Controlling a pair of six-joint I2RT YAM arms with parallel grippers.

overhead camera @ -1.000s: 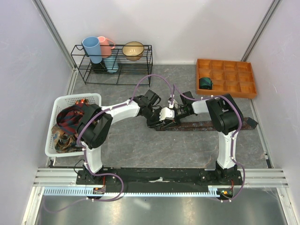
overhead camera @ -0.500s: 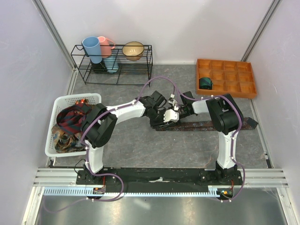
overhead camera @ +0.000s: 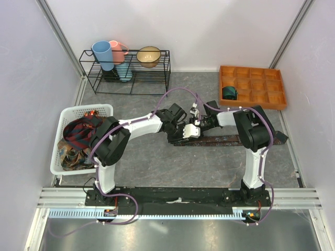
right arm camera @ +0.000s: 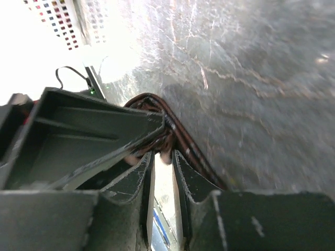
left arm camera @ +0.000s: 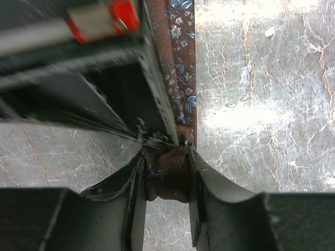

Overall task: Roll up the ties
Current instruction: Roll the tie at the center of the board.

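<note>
So the grey table (overhead camera: 141,167) has the maroon-brown tie (overhead camera: 230,139) lying flat across its middle, its left end coiled into a small roll (left arm camera: 166,178) between my two grippers. I'd say we're early in rolling this one. My left gripper (left arm camera: 166,157) is pinching that roll from both sides, while my right gripper (right arm camera: 162,156) sits right beside it, fingers a crack apart with part of the roll between them. Next move imo: turn the roll along the flat length without letting the coil go slack.
</note>
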